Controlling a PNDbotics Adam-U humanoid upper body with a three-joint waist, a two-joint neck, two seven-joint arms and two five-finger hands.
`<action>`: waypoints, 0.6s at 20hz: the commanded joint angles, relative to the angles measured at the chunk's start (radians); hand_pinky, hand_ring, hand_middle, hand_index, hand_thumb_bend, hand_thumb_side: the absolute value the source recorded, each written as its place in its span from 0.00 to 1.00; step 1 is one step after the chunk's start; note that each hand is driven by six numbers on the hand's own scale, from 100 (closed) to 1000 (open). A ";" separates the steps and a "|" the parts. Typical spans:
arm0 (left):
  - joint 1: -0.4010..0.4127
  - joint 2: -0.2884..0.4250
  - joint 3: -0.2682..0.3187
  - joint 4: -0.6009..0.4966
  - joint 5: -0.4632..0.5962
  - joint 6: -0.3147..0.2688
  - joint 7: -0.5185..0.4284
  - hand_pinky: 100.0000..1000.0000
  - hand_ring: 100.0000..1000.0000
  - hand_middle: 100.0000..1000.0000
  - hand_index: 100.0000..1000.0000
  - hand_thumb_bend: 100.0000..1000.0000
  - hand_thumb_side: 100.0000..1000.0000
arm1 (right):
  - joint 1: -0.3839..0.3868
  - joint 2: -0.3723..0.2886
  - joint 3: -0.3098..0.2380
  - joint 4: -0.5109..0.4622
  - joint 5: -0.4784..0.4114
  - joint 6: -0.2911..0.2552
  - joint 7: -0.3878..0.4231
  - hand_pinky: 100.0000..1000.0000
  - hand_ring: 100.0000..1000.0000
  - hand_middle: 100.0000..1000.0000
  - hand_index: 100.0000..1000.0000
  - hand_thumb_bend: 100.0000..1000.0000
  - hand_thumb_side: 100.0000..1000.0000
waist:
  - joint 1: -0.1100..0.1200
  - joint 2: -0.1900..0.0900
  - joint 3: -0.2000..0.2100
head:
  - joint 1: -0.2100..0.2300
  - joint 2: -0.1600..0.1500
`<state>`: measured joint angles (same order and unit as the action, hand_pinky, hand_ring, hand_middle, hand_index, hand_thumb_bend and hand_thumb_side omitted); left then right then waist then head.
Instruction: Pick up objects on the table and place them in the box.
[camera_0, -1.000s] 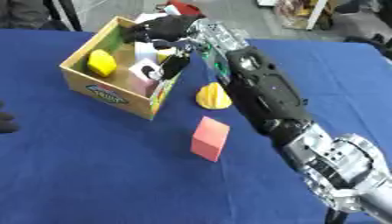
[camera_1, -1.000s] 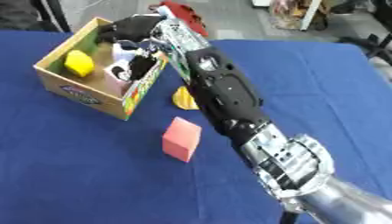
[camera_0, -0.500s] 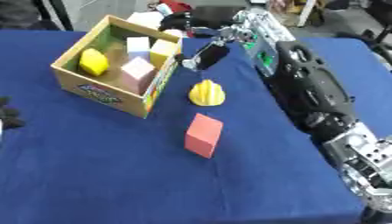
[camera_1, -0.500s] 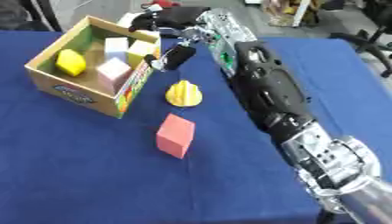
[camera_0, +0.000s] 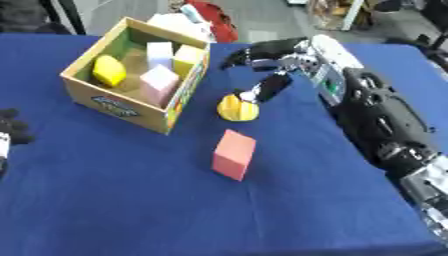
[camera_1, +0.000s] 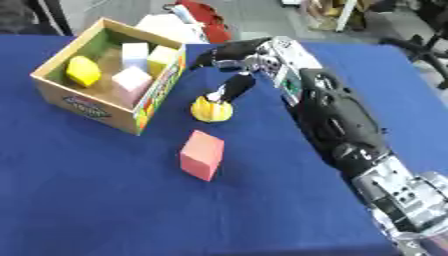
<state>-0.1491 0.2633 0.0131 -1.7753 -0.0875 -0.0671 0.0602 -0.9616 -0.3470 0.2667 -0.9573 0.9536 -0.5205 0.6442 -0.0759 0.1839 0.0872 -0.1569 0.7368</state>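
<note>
Yellow ridged piece on blue table (camera_0: 131, 190), right hand (camera_0: 271, 60) fingers spread just above it.

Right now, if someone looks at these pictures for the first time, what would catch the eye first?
Probably the long black right arm reaching in from the right, its right hand open above a small yellow piece on the blue table. Next, the cardboard box at upper left, with several blocks in it. A red cube lies alone nearer the middle, and the left hand shows at the left edge.
</note>
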 joint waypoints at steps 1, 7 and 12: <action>-0.011 0.011 0.009 -0.013 0.000 -0.001 0.004 0.65 0.52 0.52 0.75 0.00 0.68 | -0.008 -0.007 -0.003 0.019 0.040 -0.036 0.030 0.87 0.95 0.94 1.00 0.00 0.69 | -0.001 -0.024 0.001 | 0.005 -0.010; -0.010 0.011 0.010 -0.013 -0.001 -0.001 0.005 0.65 0.52 0.52 0.75 0.00 0.68 | 0.004 0.002 -0.011 0.047 0.087 -0.040 0.013 0.87 0.95 0.93 1.00 0.00 0.69 | -0.001 -0.022 0.001 | 0.006 -0.009; -0.010 0.010 0.011 -0.013 -0.001 -0.001 0.006 0.65 0.52 0.52 0.75 0.00 0.68 | 0.010 0.008 -0.025 0.074 0.146 -0.031 -0.009 0.86 0.95 0.93 1.00 0.04 0.66 | 0.001 -0.022 0.002 | 0.005 -0.010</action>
<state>-0.1491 0.2633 0.0166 -1.7753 -0.0875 -0.0667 0.0632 -0.9402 -0.3253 0.2532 -0.8856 1.0795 -0.5360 0.6245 -0.0759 0.1839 0.0884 -0.1519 0.7367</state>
